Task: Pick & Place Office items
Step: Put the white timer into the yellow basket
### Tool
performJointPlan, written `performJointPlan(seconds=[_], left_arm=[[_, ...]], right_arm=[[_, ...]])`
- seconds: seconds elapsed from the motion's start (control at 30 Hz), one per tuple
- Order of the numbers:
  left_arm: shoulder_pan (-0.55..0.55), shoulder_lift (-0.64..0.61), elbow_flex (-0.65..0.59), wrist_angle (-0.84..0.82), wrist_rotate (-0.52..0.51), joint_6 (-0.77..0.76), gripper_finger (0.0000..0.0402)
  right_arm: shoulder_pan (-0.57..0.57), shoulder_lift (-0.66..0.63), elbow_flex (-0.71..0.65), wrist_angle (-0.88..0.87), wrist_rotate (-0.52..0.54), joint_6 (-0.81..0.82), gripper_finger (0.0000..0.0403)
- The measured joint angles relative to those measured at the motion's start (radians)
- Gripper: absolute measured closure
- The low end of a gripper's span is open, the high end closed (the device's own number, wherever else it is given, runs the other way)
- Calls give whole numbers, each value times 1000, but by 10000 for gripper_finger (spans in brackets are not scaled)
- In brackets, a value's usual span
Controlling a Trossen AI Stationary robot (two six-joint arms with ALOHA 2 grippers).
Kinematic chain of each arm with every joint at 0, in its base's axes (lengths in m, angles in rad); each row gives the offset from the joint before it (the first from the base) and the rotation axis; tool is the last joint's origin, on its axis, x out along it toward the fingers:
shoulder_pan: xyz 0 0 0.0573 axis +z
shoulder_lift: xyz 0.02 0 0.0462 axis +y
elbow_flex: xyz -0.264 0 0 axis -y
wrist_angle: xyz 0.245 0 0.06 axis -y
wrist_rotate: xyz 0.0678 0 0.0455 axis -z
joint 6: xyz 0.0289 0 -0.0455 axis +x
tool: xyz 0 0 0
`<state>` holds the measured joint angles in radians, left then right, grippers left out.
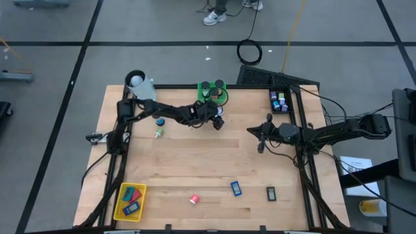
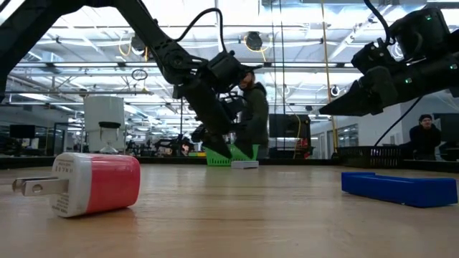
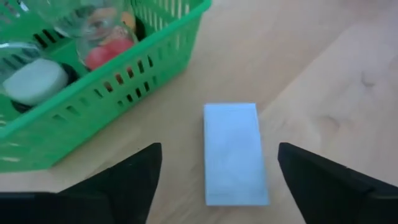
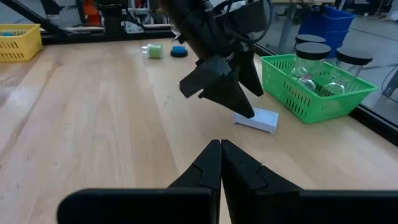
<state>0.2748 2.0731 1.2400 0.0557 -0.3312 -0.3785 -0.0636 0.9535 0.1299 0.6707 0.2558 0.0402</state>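
A white block (image 3: 235, 152) lies flat on the wooden table just in front of the green mesh basket (image 3: 93, 93), which holds clear jars with black lids. My left gripper (image 3: 219, 149) is open and slants down over the block, one finger on each side of it and both clear of it. From the side it shows as the white block (image 4: 257, 119) under my left gripper (image 4: 224, 99). My right gripper (image 4: 219, 144) is shut and empty, hanging above the table to the right of the middle (image 1: 260, 133).
A red-and-white plug (image 1: 194, 199), a blue block (image 1: 236, 188) and a dark piece (image 1: 271, 192) lie near the front edge. A yellow basket (image 1: 130, 200) stands front left. A blue cap (image 1: 160, 121) and a green bit (image 1: 158, 133) lie left of my left gripper. A black tray (image 1: 279, 101) sits far right, a white cylinder (image 1: 136, 81) far left.
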Motion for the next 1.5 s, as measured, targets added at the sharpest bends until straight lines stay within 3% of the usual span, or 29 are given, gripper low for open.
performJointPlan(seconds=[0.23, 0.73, 0.87, 1.0, 1.17, 1.3, 1.5], left_arm=[[-3, 0, 0, -12, 19, 31, 140], [-16, -29, 0, -147, 102, 53, 232], [-36, -58, -1, -194, 101, 62, 240], [-46, -80, -1, -171, 99, 36, 216], [-46, -79, -1, -157, 92, 29, 156], [-35, -79, -1, -143, 21, 52, 110], [-8, -43, 0, -48, 116, 89, 84]], right_arm=[[0, 0, 0, 6, 0, 0, 403], [0, 0, 0, 7, 0, -6, 403], [0, 0, 0, 7, 0, -8, 403], [0, 0, 0, 6, -4, -27, 403], [0, 0, 0, 6, -30, -29, 403], [0, 0, 0, 6, -31, -29, 403], [0, 0, 0, 6, -31, -29, 403]])
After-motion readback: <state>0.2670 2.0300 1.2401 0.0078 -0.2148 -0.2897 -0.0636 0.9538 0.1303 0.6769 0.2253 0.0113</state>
